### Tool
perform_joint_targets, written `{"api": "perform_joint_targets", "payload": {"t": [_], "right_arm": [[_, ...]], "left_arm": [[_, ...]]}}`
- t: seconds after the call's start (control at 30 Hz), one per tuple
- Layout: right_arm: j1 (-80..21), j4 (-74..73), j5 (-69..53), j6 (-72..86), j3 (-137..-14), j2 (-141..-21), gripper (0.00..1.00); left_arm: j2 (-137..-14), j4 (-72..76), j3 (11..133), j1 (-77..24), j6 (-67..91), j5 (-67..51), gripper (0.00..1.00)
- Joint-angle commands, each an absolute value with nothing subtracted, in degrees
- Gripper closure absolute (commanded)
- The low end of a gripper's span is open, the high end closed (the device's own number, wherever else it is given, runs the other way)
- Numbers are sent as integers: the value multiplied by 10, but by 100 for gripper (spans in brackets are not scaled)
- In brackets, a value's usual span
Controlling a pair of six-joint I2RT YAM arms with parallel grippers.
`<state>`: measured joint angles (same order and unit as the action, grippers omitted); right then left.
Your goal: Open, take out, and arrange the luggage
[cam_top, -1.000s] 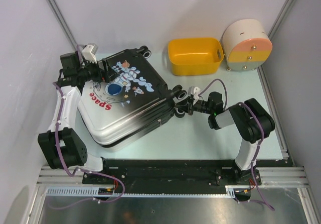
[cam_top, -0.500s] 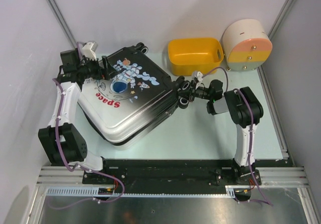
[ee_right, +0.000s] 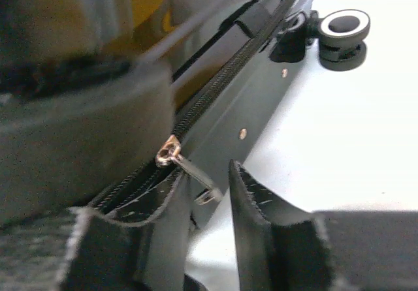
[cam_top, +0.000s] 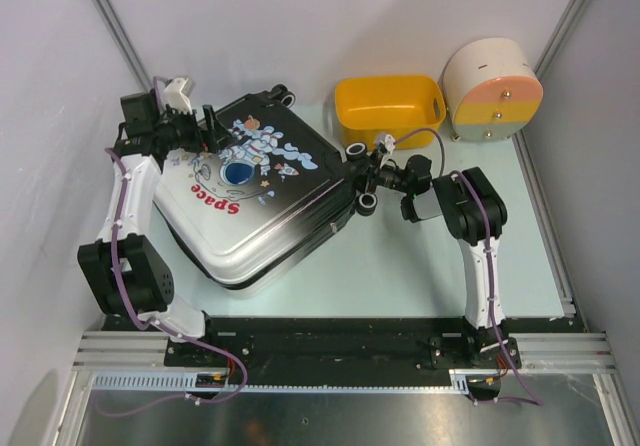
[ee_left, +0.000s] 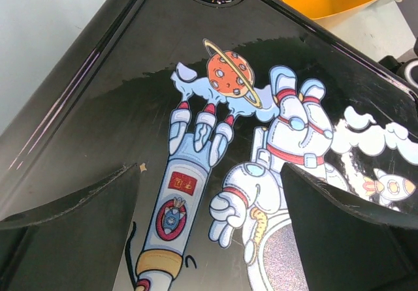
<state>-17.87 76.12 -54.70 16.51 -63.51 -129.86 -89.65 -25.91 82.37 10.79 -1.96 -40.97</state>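
Note:
The luggage (cam_top: 260, 196) lies flat and zipped shut at the left-centre of the table, astronaut "Space" print up. My left gripper (cam_top: 208, 128) is open, its fingers spread just above the print (ee_left: 210, 170) near the far left corner, holding nothing. My right gripper (cam_top: 372, 174) is at the luggage's right corner between two wheels (cam_top: 356, 150). In the right wrist view the metal zipper pull (ee_right: 194, 177) hangs between its fingers (ee_right: 208, 170), against the left finger. The jaws stand slightly apart and do not pinch it.
A yellow plastic basket (cam_top: 390, 113) stands just behind the right gripper, close to the luggage corner. A round cream-and-orange drawer box (cam_top: 492, 91) stands at the far right. Side walls with metal posts close in the table on both sides.
The luggage has turned and slid towards the far side, its wheeled corner now close to the yellow basket. My right gripper moved up with that corner. My left gripper barely moved.

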Motion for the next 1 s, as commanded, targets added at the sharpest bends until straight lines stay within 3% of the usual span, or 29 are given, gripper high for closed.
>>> {"api": "perform_joint_targets", "payload": {"t": [0.0,0.17,0.27,0.47,0.6,0.97], "right_arm": [[-178,847,-509,179,-645,-1278,59],[-156,782,-493,164,-585,-1208,36],[-148,715,-492,157,-552,-1162,30],[-138,555,-488,154,-527,-1097,28],[-127,394,-501,196,-578,-1106,31],[-148,189,-493,281,-586,-1130,39]], "left_arm": [[-897,-345,828,117,-3,-395,3],[-846,-346,845,129,32,-418,0],[-810,-346,845,144,61,-433,0],[-742,-345,844,186,133,-446,0],[-694,-346,813,228,184,-427,0],[-581,-354,612,407,258,-465,0]]}}
